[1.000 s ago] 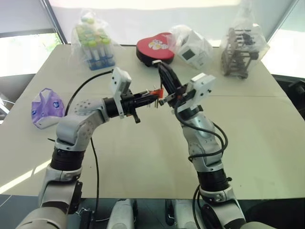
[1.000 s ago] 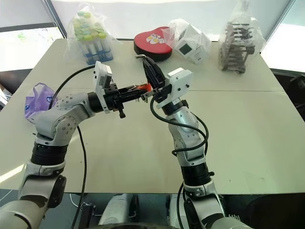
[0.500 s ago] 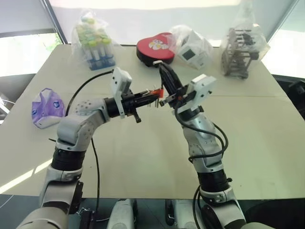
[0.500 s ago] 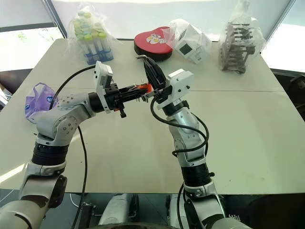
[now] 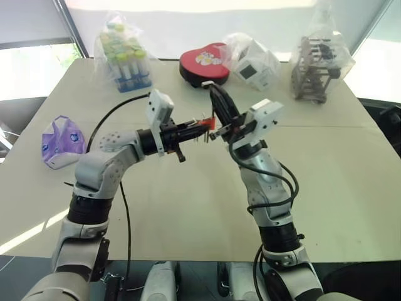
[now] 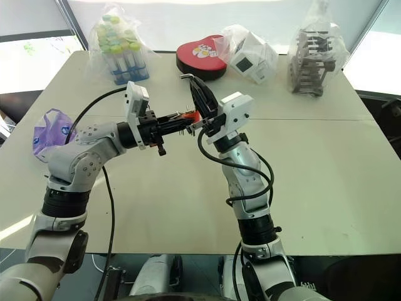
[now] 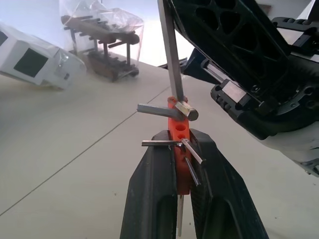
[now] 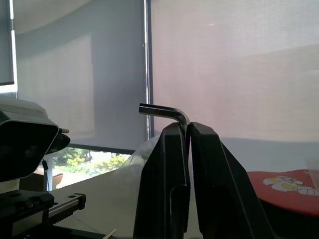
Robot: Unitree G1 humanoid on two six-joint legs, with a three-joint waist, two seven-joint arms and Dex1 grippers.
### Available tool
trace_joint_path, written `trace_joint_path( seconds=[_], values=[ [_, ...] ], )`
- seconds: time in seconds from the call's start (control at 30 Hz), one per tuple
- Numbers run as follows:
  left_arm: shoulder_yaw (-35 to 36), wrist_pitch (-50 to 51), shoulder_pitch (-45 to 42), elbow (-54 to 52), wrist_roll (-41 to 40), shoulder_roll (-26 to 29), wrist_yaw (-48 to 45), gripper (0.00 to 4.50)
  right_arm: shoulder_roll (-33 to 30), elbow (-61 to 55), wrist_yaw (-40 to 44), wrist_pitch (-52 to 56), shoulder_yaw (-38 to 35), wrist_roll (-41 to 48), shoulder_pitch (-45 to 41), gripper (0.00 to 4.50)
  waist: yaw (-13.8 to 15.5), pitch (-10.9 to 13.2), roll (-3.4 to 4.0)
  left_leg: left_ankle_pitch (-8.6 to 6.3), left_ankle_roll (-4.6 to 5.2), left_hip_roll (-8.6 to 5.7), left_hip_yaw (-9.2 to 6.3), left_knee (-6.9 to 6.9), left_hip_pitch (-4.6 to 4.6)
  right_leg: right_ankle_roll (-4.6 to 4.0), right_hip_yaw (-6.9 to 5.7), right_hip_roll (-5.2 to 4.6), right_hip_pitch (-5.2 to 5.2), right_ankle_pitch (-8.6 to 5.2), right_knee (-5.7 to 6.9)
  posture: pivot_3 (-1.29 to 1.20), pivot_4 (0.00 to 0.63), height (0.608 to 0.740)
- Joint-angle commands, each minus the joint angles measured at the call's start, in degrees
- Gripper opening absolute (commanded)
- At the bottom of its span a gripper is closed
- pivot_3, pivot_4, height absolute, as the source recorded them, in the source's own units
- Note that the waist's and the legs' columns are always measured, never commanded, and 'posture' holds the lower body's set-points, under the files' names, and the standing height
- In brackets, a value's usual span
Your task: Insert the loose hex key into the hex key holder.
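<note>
Nothing has moved since a second ago: both arms stay raised above the table (image 5: 188,207). The left gripper (image 7: 179,149) is clamped on the orange holder (image 7: 179,132), which bristles with short keys. The right gripper (image 8: 187,130) pinches the long grey hex key (image 7: 170,50), bent end up, its straight tip touching the holder's top.
</note>
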Motion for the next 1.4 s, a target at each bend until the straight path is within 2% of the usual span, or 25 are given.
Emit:
trace_joint_path(
  seconds=[0.03, 0.57, 0.67, 0.8, 0.93, 1.1, 1.4],
  values=[
    [1.0, -0.5, -1.1, -2.7, -1.3, 0.0, -0.6, 0.00, 0.2, -0.9, -0.3, -1.2, -0.3, 0.0, -0.6, 0.04, 0.0, 0.0, 0.00, 0.00, 0.00, 0.00, 0.00, 0.00, 0.00, 0.00, 0.00, 0.00, 0.00, 0.00, 0.00, 0.00, 0.150, 0.740],
    [2.6, -1.0, -2.3, -1.3, -1.3, -1.1, 0.8, 0.00, -0.7, -2.4, -0.8, 0.6, -0.6, 0.3, 1.0, 0.04, 0.0, 0.0, 0.00, 0.00, 0.00, 0.00, 0.00, 0.00, 0.00, 0.00, 0.00, 0.00, 0.00, 0.00, 0.00, 0.00, 0.150, 0.740],
    [2.5, -1.1, -2.2, -1.3, -1.1, -1.3, 0.8, 0.00, -1.1, -2.8, -1.1, 1.0, -1.1, 0.3, 1.6, 1.02, 0.1, 0.0, 0.00, 0.00, 0.00, 0.00, 0.00, 0.00, 0.00, 0.00, 0.00, 0.00, 0.00, 0.00, 0.00, 0.00, 0.150, 0.740],
    [2.3, -1.3, -2.2, -0.9, -0.9, -1.9, 1.0, 0.00, -2.7, -4.7, -0.8, 1.8, -2.0, 0.8, 3.5, 3.11, 0.1, 0.0, 0.00, 0.00, 0.00, 0.00, 0.00, 0.01, -0.01, 0.00, 0.00, 0.00, 0.00, 0.00, 0.00, 0.00, 0.150, 0.740],
    [2.0, -1.6, -2.1, -0.4, -0.5, -2.6, 1.2, 0.00, -5.8, -9.9, -0.2, 5.1, -4.4, 3.3, 6.4, 3.11, 0.1, 0.0, 0.00, 0.00, 0.00, 0.00, 0.00, 0.01, -0.01, 0.00, 0.00, 0.00, 0.00, 0.00, 0.00, 0.00, 0.150, 0.740],
    [1.4, -1.7, -1.2, -0.8, -0.4, -3.8, 1.5, 0.00, -13.7, -17.9, 2.1, 10.7, -10.7, 8.4, 13.4, 3.11, 0.3, 0.0, -0.01, 0.00, 0.01, -0.02, -0.02, 0.03, -0.04, 0.00, 0.00, -0.01, 0.02, 0.00, -0.03, 0.00, 0.150, 0.740],
    [-0.6, -2.3, 0.3, -0.8, -0.3, -5.7, 0.8, 0.00, -20.9, -17.0, 3.2, 11.9, -18.9, 10.3, 17.3, 3.11, 0.1, 0.0, 0.01, -0.01, 0.01, 0.00, -0.02, 0.03, 0.02, 0.00, 0.00, 0.05, 0.02, 0.00, 0.00, 0.00, 0.150, 0.740]
  ],
)
